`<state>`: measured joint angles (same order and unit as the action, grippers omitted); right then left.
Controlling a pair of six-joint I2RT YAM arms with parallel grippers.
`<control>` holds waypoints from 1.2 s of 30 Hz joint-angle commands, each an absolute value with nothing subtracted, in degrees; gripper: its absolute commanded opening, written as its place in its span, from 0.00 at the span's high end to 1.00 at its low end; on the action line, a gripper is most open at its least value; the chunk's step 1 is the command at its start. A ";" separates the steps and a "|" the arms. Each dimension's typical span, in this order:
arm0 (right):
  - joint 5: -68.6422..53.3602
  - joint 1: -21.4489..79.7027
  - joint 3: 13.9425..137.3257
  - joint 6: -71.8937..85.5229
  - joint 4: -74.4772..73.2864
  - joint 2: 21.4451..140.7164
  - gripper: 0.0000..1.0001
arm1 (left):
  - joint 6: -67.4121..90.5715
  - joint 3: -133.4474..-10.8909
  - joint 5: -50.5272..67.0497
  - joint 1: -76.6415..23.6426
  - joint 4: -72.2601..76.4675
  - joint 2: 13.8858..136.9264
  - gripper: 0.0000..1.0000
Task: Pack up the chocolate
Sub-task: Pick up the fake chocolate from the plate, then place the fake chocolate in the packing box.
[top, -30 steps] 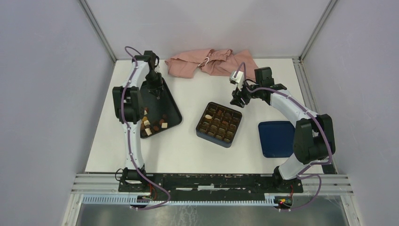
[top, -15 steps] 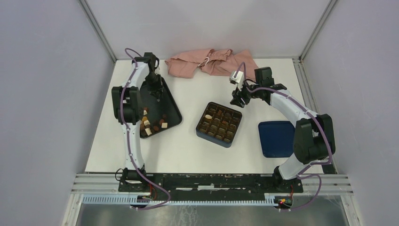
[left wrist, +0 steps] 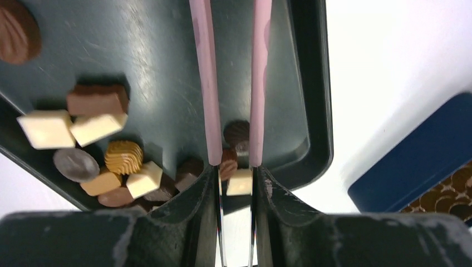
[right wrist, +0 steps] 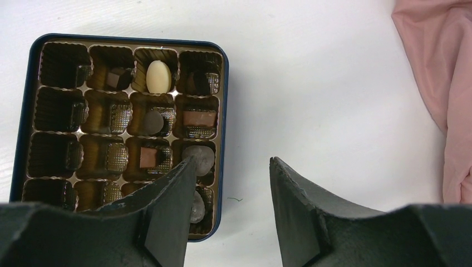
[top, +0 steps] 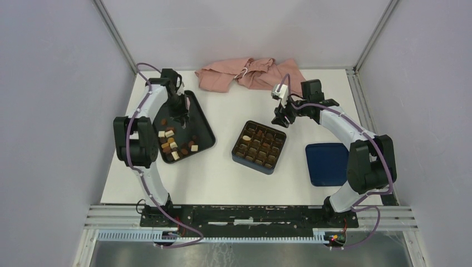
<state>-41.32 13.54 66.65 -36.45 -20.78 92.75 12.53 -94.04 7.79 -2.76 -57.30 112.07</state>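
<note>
The left jaws stand nearly closed, holding pink tongs whose two long arms leave only a narrow slot. In the left wrist view that slot shows three bits of chocolate (left wrist: pixel 237 132): a dark round one, a brown one and a white square (left wrist: pixel 240 182). The tongs pinch none of them and only hang above the tray. The jaws are over the black tray (left wrist: pixel 314 83), close to the rim on the side that faces the box. More loose pieces lie bunched on the tray to the other side of the tongs: white squares, brown blocks, a ridged caramel-coloured one and a dark oval, several touching one another.

The right jaws are parted wide with nothing between them. Their black fingers (right wrist: pixel 167 211) hover over the white counter (right wrist: pixel 334 83) just beside the blue box (right wrist: pixel 225 122), and one finger overlaps the box's corner in the right wrist view. In the box's brown gridded insert (right wrist: pixel 58 108) a handful of cells hold pieces — a cream oval (right wrist: pixel 158 77), a brown rectangle (right wrist: pixel 198 118), a brown square and a few dark ones.

From above, the box sits mid-counter with the tray well to its left. A flat blue lid (top: pixel 327 163) lies apart on its right, and a crumpled pink cloth (top: pixel 250 72) lies along the far edge.
</note>
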 commanded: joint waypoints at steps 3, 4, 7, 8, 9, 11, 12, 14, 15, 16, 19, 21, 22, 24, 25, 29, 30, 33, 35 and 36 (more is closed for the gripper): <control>-46.03 13.53 67.75 -39.39 -20.90 92.03 0.42 | 11.31 -79.38 14.37 -3.10 -48.08 98.22 0.98; -46.42 13.46 67.38 -39.42 -20.65 91.80 0.42 | 11.04 -77.23 15.47 -3.27 -46.78 95.98 0.98; -46.84 13.53 66.63 -39.63 -19.83 91.41 0.42 | 11.06 -71.39 18.11 -3.49 -44.03 88.91 0.98; -46.85 13.45 66.56 -39.64 -19.78 91.32 0.42 | 11.38 -69.78 19.44 -3.63 -43.43 86.74 0.98; -46.76 13.47 66.53 -39.68 -19.78 91.40 0.42 | 11.68 -68.38 20.57 -3.61 -42.82 84.78 0.98; -46.74 13.53 66.49 -39.72 -19.78 91.20 0.42 | 12.24 -65.44 23.08 -3.77 -42.30 81.36 0.98; -46.76 13.54 66.39 -39.73 -19.70 91.13 0.42 | 12.76 -63.94 24.23 -3.89 -41.86 79.71 0.98; -46.67 13.53 66.04 -39.89 -19.39 90.79 0.42 | 13.64 -61.09 27.52 -4.94 -40.89 76.92 0.98; -46.51 13.52 65.92 -40.03 -19.33 90.75 0.42 | 14.33 -59.60 28.50 -6.06 -40.16 75.46 0.98; -46.28 13.53 65.88 -40.15 -19.25 90.75 0.42 | 15.08 -58.37 28.92 -7.79 -39.36 74.10 0.98; -45.49 13.51 65.75 -40.65 -19.35 90.86 0.42 | 18.07 -55.58 28.58 -15.45 -36.12 70.25 0.98; -45.38 13.53 65.71 -40.78 -19.28 90.83 0.42 | 20.45 -54.59 27.64 -20.73 -34.19 68.77 0.98; -45.42 13.45 65.66 -40.78 -19.27 90.79 0.42 | 21.27 -54.44 27.46 -22.95 -33.62 68.47 0.98; -45.27 13.49 65.50 -40.74 -19.03 90.50 0.41 | 23.02 -54.38 26.14 -26.89 -33.07 68.30 0.98; -45.18 13.49 65.44 -40.70 -18.87 90.47 0.41 | 23.77 -54.48 25.55 -28.51 -32.86 68.43 0.98; -44.84 13.50 65.34 -40.78 -18.80 90.50 0.41 | 25.78 -55.55 23.67 -35.49 -32.70 70.52 0.98; -44.74 13.51 65.32 -40.80 -18.79 90.52 0.41 | 26.10 -56.01 22.95 -37.08 -32.93 71.43 0.98; -44.01 13.52 65.31 -40.78 -18.51 90.28 0.41 | 26.37 -58.30 18.73 -41.41 -35.27 74.68 0.98; -43.48 13.53 65.25 -40.70 -18.34 90.15 0.41 | 26.24 -59.96 15.85 -43.97 -37.19 77.06 0.98; -43.27 13.47 65.22 -40.63 -18.13 90.09 0.41 | 26.12 -60.76 14.80 -45.11 -38.05 78.20 0.98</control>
